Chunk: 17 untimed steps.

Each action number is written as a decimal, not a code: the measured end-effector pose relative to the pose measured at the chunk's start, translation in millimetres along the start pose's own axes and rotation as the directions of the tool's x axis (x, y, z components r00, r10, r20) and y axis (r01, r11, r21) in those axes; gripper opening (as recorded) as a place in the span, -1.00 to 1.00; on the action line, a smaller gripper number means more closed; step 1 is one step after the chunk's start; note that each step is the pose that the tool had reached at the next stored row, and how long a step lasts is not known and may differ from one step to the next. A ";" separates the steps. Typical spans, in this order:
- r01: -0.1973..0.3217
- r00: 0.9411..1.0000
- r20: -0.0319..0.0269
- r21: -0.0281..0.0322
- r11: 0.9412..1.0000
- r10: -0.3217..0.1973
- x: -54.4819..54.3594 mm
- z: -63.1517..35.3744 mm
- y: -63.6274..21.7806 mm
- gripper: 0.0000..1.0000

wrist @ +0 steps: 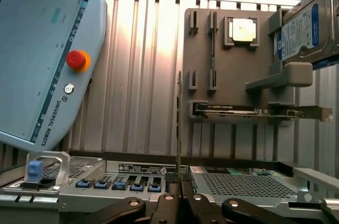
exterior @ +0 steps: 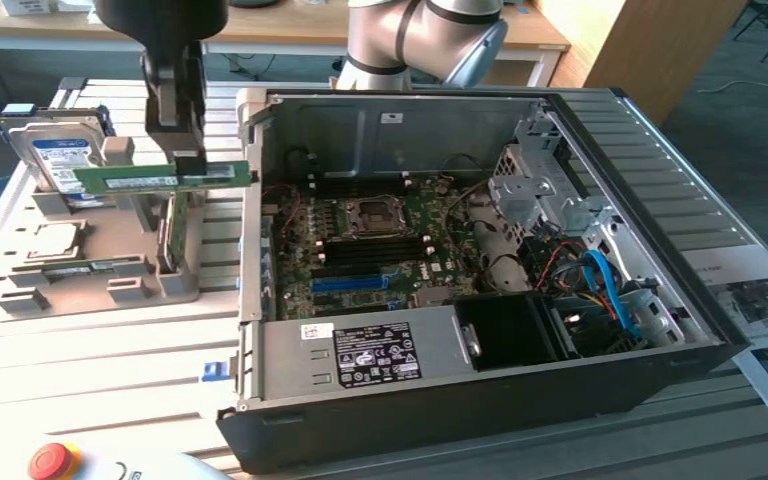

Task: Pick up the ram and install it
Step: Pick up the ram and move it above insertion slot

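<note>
Gripper [wrist: 180, 195]: we see its fingers clamped on the ram [wrist: 179, 128].
Ram position: held level in the air by the grey parts holder [exterior: 157, 285], just outside the open computer case [exterior: 491, 400], on the exterior view's left.
Hard drive [exterior: 53, 160]: we see it standing on edge in the holder.

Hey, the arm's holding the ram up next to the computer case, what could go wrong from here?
The pincer grips the ram off centre, so the long overhang might tilt or slip. The ram's end looks close to the case wall, so it could clip that edge on the way across. The hard drive appears close to the ram's other end in the exterior view, and a swing that way might knock it.
</note>
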State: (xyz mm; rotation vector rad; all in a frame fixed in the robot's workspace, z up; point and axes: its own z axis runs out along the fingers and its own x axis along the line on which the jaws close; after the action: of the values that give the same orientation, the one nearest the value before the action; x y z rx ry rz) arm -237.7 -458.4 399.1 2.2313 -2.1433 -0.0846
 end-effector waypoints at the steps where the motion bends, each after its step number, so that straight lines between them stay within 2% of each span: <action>1: 0.000 1.000 0.000 -0.001 1.000 0.000 0.5 -0.3 -2.8 -0.76; 17: 0.000 1.000 0.000 -0.009 1.000 0.000 9.3 -3.4 -46.4 -0.76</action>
State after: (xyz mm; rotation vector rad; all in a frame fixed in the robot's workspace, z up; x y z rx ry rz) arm -190.9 -465.9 399.1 2.2268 -2.1387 -0.0941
